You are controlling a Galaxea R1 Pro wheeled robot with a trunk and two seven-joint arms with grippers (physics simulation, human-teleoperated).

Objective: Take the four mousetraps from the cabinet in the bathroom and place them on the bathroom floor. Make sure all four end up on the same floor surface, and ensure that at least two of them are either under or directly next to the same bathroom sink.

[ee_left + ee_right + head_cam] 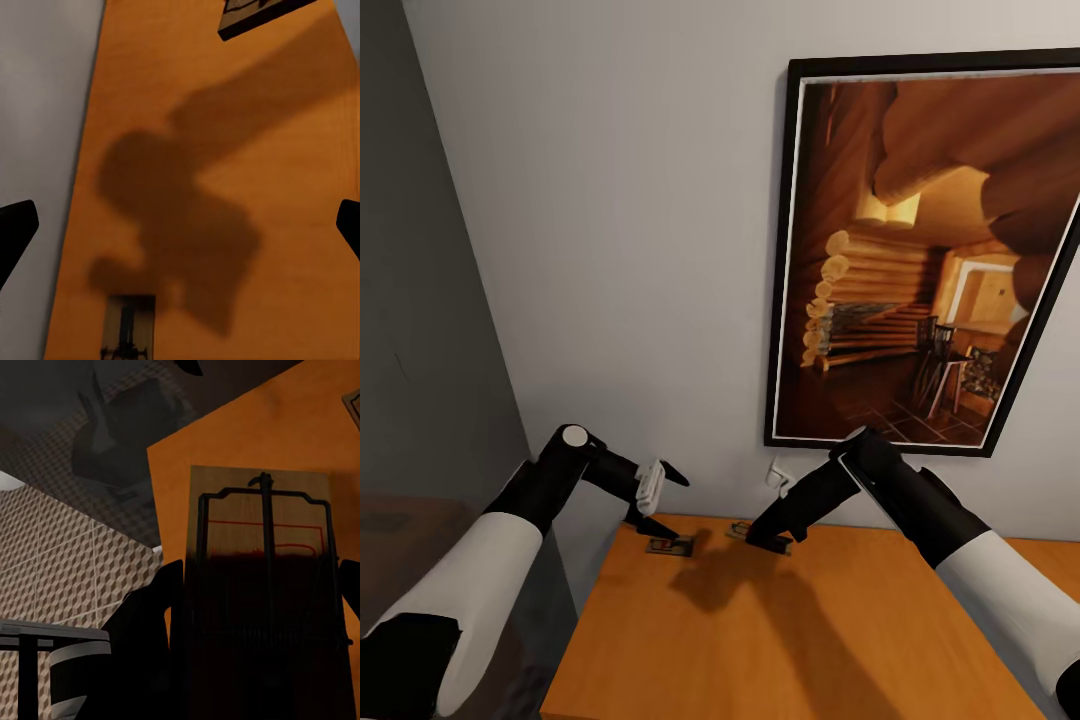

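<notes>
Overhead, a framed picture (920, 250) hangs above the orange cabinet (780, 640).

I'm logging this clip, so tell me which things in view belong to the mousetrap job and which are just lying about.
Part of the job:
- left mousetrap, below the open left gripper
- right mousetrap, at the right gripper; grip unclear
- cabinet top they lie on
- bathroom floor tiles

Just there:
- framed picture on the wall
</notes>
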